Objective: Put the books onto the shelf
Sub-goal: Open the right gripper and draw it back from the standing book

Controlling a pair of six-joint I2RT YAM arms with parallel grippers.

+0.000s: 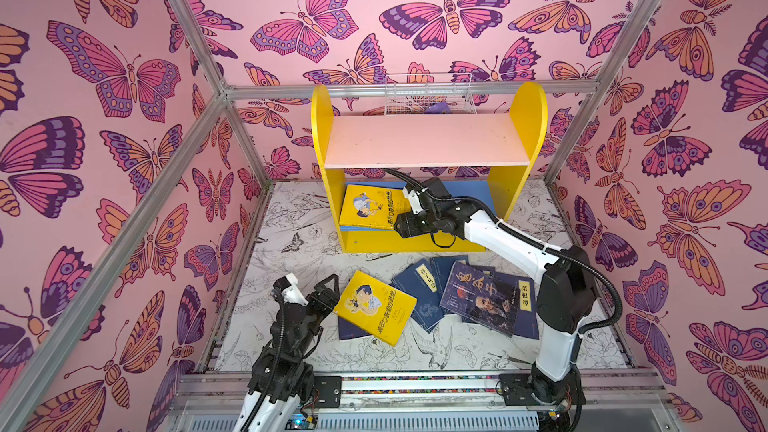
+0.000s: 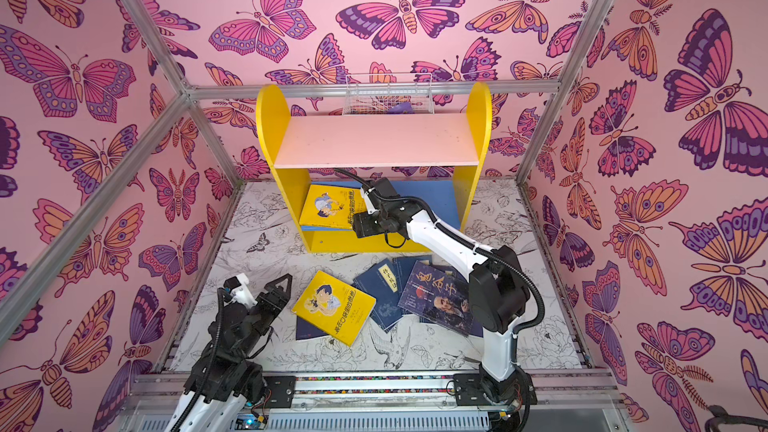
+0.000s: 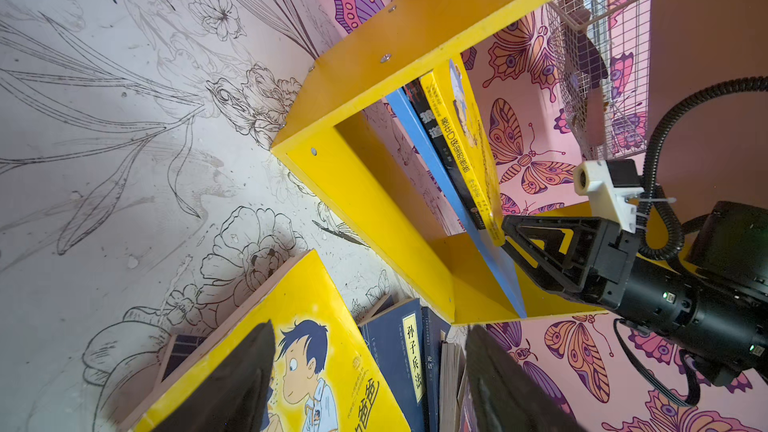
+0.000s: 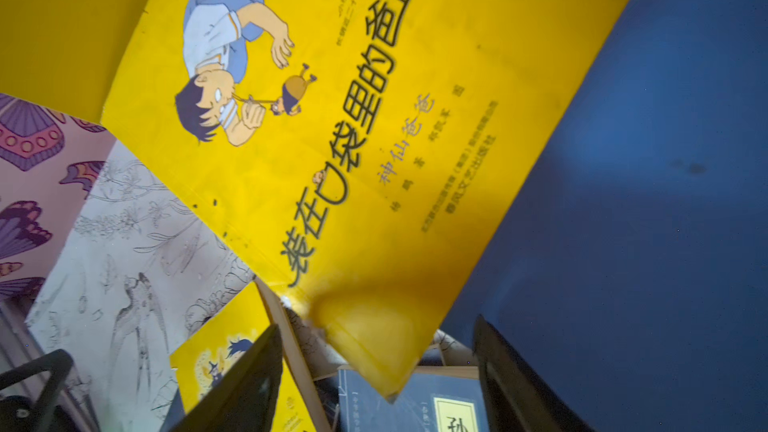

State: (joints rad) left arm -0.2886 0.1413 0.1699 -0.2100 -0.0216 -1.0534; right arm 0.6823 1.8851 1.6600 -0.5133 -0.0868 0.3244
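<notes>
The shelf stands at the back, with a pink upper board and a blue lower board. A yellow cartoon-boy book lies on the blue board over a black book. My right gripper is open at that book's near corner, which pokes between the fingers untouched. Loose on the table lie a second yellow book, navy books and a dark portrait cover. My left gripper is open just left of the second yellow book, one finger over its cover.
A white wire basket hangs behind the shelf's upper board. Aluminium frame posts and butterfly-patterned walls close in the table on three sides. The right arm reaches over the pile of books on the table.
</notes>
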